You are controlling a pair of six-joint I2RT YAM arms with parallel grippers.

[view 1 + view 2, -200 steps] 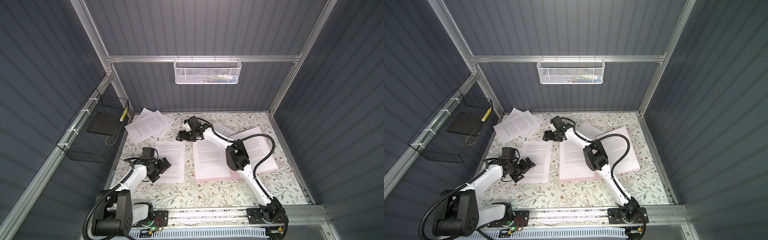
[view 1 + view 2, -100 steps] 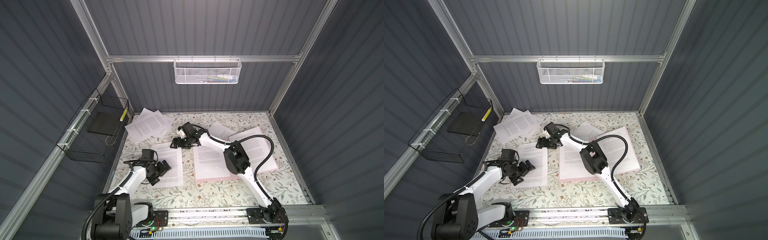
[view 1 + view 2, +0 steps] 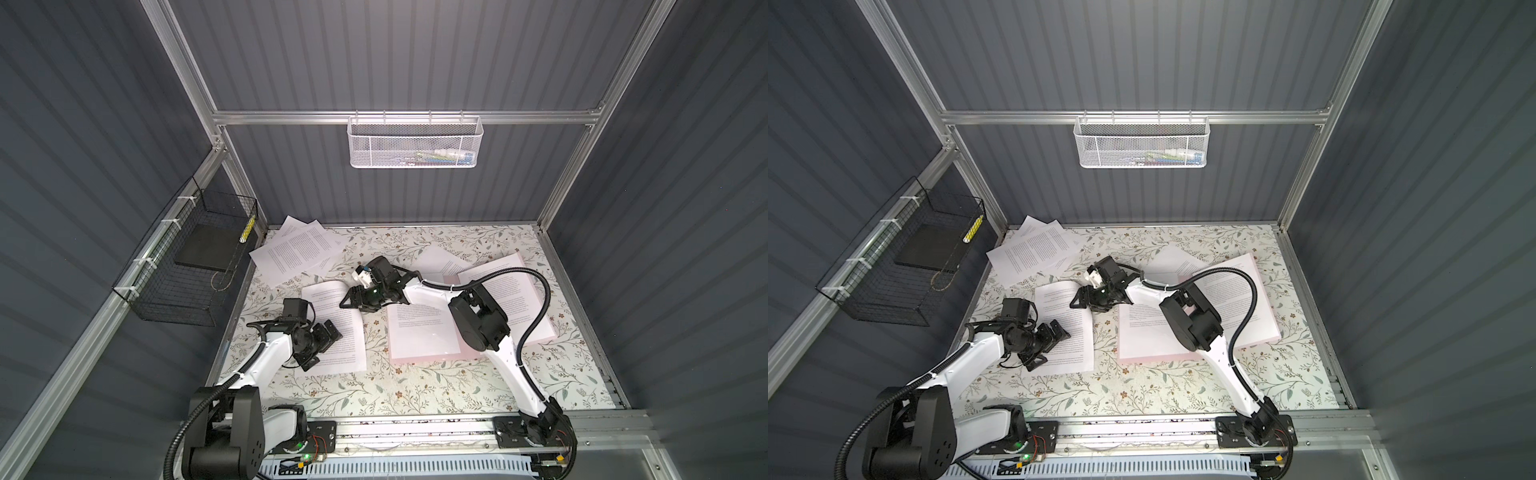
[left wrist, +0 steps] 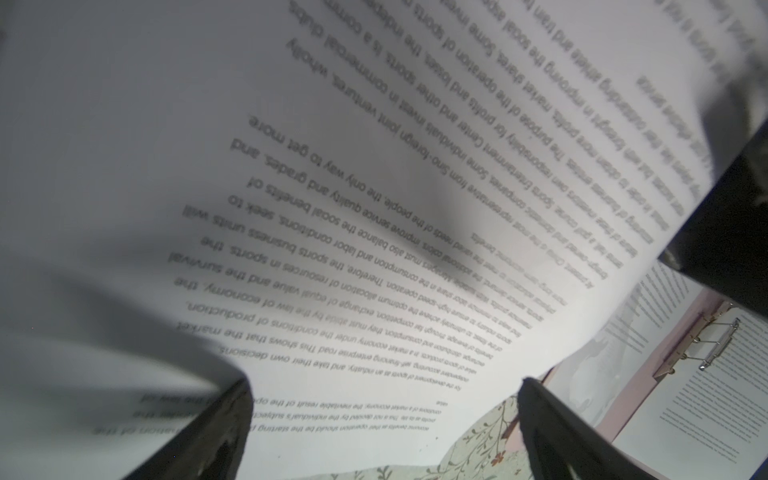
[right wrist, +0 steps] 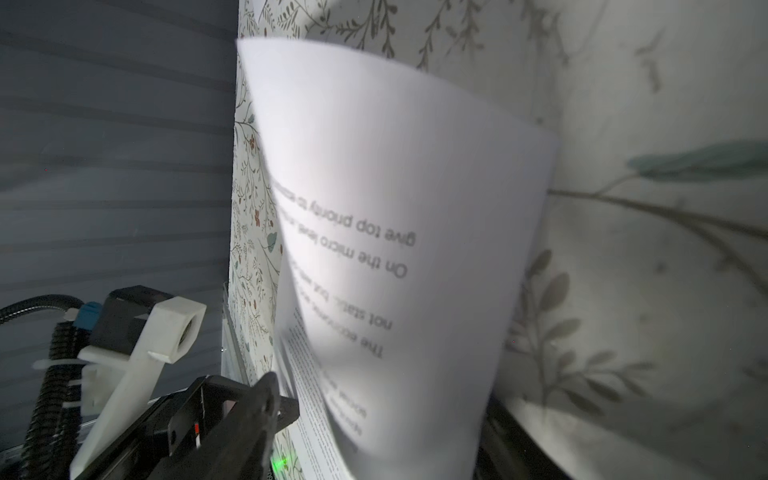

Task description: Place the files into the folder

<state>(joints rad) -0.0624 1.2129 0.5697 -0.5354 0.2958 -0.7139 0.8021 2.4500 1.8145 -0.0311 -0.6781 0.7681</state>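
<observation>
Sheet (image 3: 350,341) corner between right gripper (image 3: 352,302) jaws

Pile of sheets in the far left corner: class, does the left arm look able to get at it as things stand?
Probably yes: the pile lies uncovered on that arm's side, with nothing between it and the open left gripper. Whether the arm stretches that far is unclear.

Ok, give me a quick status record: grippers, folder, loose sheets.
left gripper: open, at the loose sheet's left edge
right gripper: jaws apart around that sheet's raised far corner
folder: open flat, pages on both halves
other sheets: pile at far-left corner, single sheet behind folder
</observation>
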